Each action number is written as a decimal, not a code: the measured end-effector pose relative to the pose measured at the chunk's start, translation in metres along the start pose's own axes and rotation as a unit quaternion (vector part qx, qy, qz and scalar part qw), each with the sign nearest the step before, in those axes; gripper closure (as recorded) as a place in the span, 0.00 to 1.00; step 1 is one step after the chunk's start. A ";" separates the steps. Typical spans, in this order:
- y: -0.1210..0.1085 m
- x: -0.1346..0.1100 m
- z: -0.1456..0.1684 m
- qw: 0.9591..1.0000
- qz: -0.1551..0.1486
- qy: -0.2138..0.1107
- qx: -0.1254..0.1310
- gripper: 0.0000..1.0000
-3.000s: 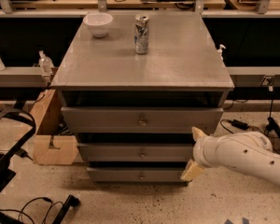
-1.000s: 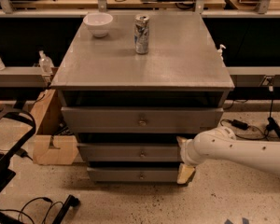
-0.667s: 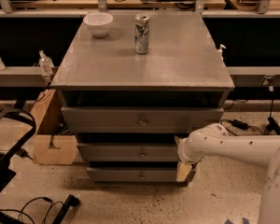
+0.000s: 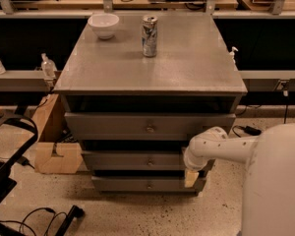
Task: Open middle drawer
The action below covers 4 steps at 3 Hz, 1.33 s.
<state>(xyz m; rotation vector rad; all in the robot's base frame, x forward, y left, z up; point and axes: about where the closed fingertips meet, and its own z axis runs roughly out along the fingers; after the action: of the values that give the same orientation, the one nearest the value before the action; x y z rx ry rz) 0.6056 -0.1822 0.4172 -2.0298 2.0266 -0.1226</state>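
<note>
Bench (image 4: pixel 187 68) fills the middle of the view, grey and flat-topped, with three drawers stacked beneath; a white bowl (image 4: pixel 103 24) sits at the back left of the top; a drink can (image 4: pixel 149 29) stands upright just to the bowl's right, the two apart. The middle drawer (image 4: pixel 123 160) is the second front down, between the taller top drawer (image 4: pixel 108 126) and the slimmer bottom drawer (image 4: pixel 123 184); its small round knob (image 4: pixel 150 162) sits at centre with nothing touching it. The white arm (image 4: pixel 236 149) comes in from the right; its rounded wrist covers the right end of the middle drawer; the claw (image 4: pixel 191 177) points down below that, in front of the right end of the bottom drawer, well right of the knob; its fingers are apart. A cardboard box (image 4: pixel 54 156) rests on the floor left of the bench; black cables (image 4: pixel 39 215) trail nearby.
</note>
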 end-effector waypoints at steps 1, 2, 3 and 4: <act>0.007 -0.004 0.019 1.000 -0.008 0.007 -0.022 0.39; 0.006 -0.004 0.016 1.000 -0.008 0.007 -0.022 0.70; 0.005 -0.004 0.013 1.000 -0.008 0.007 -0.022 0.94; 0.004 -0.005 0.010 1.000 -0.008 0.007 -0.022 1.00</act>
<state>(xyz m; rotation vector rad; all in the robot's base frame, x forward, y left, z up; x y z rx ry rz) 0.6038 -0.1761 0.4066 -2.0772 2.0384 -0.0974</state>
